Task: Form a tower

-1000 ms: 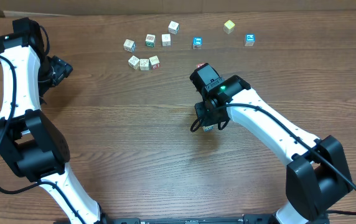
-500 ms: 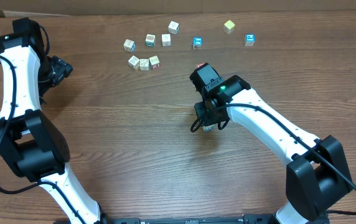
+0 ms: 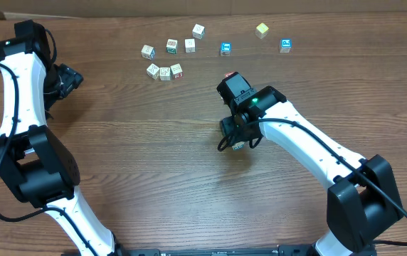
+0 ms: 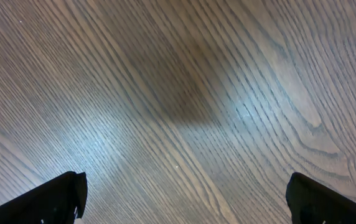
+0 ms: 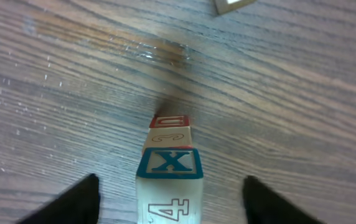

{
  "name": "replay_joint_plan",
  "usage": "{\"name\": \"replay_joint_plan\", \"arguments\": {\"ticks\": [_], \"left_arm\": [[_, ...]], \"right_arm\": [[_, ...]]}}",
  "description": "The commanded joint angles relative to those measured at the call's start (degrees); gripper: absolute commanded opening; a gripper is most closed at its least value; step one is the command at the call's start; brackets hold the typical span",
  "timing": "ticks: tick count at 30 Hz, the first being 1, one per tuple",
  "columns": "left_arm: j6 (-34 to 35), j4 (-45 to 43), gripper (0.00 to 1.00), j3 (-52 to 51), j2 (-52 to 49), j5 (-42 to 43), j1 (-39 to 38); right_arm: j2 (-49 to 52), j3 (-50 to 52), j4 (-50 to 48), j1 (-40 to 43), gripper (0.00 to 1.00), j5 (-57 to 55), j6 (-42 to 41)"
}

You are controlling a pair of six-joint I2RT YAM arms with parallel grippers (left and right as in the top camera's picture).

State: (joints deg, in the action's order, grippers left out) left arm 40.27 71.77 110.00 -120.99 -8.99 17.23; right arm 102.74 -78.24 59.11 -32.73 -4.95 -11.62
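Overhead, the brown wood-grain table (image 3: 154, 142) carries two white arms with black joints. The left arm (image 3: 15, 85) reaches up along the left edge, well apart from everything else. Its hand (image 4: 184, 196) hovers over bare table with the dark fingertips at the far corners of its wrist view, spread wide and holding nothing. The right arm (image 3: 310, 142) stretches in from the lower right to mid-table, wrist turned down.

In the right wrist view, the right hand (image 5: 168, 199) straddles the tower (image 5: 168, 180), with table showing between the tower and each dark finger (image 5: 72, 199), so the jaws stand apart and grip nothing. The tower stands upright, long axis vertical: square wooden cubes, cream with a 4 nearest, then blue-framed X, cream, and a red-marked one farthest from the camera. Loose cubes (image 3: 171, 46) lie scattered near the far edge.
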Motion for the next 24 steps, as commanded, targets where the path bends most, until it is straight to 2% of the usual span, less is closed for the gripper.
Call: {"name": "replay_joint_plan", "arguments": {"ticks": [1, 3, 6, 13, 24], "left_arm": [[-0.46, -0.07, 1.00, 0.76, -0.17, -0.15, -0.35], [-0.46, -0.07, 1.00, 0.76, -0.17, -0.15, -0.35], [-0.46, -0.07, 1.00, 0.76, -0.17, -0.15, -0.35], [-0.46, -0.07, 0.99, 0.76, -0.17, -0.15, -0.33], [-0.46, -0.07, 1.00, 0.76, -0.17, -0.15, -0.35]], "right_arm": [[0.04, -1.27, -0.28, -0.31, 0.82, -0.55, 0.20], [0.04, -1.25, -0.04, -0.31, 0.86, -0.28, 0.33], [0.04, -0.79, 0.31, -0.31, 0.86, 2.34, 3.52], [0.04, 3.19, -3.45, -0.31, 0.88, 2.49, 3.67], [0.04, 8.39, -10.47, -0.31, 0.84, 2.16, 7.65]]}}
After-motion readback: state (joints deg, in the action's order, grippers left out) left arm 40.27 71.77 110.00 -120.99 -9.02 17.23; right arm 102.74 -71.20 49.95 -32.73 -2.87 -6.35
